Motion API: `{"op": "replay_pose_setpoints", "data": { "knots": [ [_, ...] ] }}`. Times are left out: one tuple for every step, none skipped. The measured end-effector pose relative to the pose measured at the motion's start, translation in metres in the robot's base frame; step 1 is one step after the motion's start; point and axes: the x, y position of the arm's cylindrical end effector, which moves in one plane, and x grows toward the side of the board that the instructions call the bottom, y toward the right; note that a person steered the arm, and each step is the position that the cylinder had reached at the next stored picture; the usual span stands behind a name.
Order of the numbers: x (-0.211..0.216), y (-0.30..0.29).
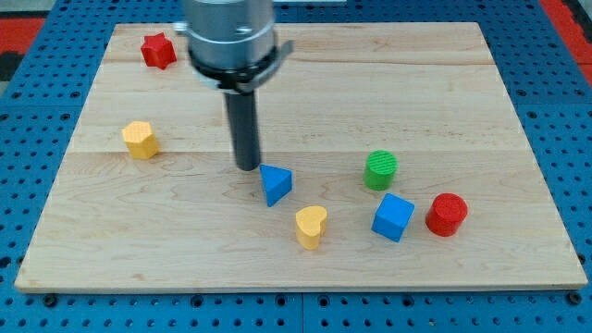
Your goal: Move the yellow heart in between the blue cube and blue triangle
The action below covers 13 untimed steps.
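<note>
The yellow heart (311, 226) lies near the view's bottom centre. The blue triangle (275, 183) sits just up and left of it. The blue cube (393, 217) sits to the heart's right. My tip (247, 166) rests on the board just left of the blue triangle, close to it or touching it; I cannot tell which. The heart lies below the line between triangle and cube, nearer the triangle.
A green cylinder (380, 171) stands above the blue cube. A red cylinder (447, 215) sits right of the cube. A yellow hexagon-like block (140, 140) is at the left. A red star (158, 50) is at the top left. The wooden board (462, 83) lies on a blue pegboard.
</note>
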Motion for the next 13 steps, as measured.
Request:
{"op": "replay_pose_setpoints", "data": {
  "knots": [
    [0.023,0.010],
    [0.023,0.054],
    [0.026,0.078],
    [0.058,0.029],
    [0.122,0.034],
    [0.115,0.075],
    [0.091,0.070],
    [0.091,0.080],
    [0.081,0.112],
    [0.094,0.101],
    [0.126,0.034],
    [0.099,-0.010],
    [0.060,-0.020]
  ]
}}
